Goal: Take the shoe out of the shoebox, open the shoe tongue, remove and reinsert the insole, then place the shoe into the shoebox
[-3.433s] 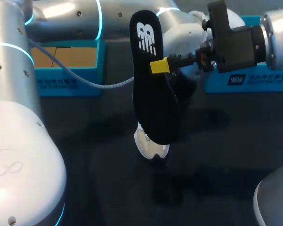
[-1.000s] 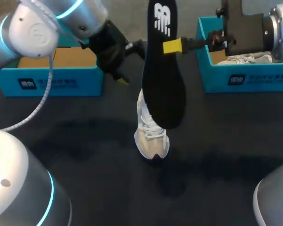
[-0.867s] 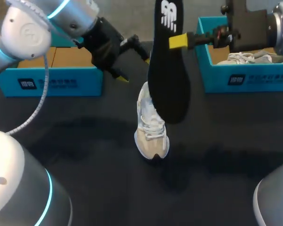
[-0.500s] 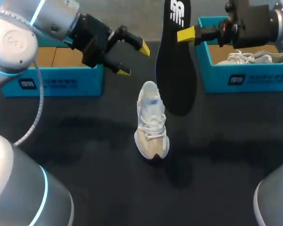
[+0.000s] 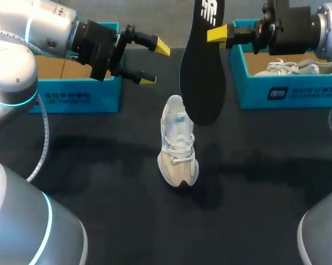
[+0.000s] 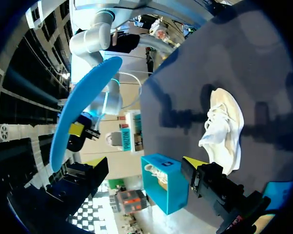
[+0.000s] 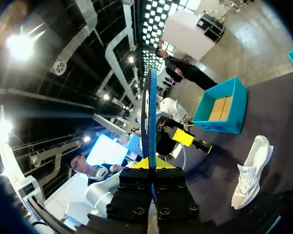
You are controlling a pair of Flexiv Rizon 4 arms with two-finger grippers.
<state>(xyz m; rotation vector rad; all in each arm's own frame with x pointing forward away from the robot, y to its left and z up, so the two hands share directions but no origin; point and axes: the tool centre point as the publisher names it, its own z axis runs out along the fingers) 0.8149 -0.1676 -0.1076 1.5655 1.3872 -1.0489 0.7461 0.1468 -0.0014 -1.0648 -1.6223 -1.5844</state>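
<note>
On the dark table (image 5: 99,210), near its middle, the pale shoe (image 5: 178,142) stands on its sole, out of both boxes, with its tan toe toward the near edge. My right gripper (image 5: 220,34) is clamped on the black insole (image 5: 201,77) near the heel end, where a white logo shows. The insole hangs upright in the air, its toe end low beside the shoe's collar. I cannot tell whether the two touch. In the right wrist view the insole shows edge-on, pinched between the two fingers. In the left wrist view its underside shows blue.

My left gripper (image 5: 156,64) hovers above the table in front of the left box (image 5: 72,98), off to the shoe's left. Its yellow-tipped fingers are spread wide with nothing between them, and they point toward the insole.

The left box, teal with a bare cardboard floor, sits at the far left of the table. The right box (image 5: 298,94), also teal, sits at the far right, under my right arm. A second shoe (image 5: 290,67) lies inside it.
</note>
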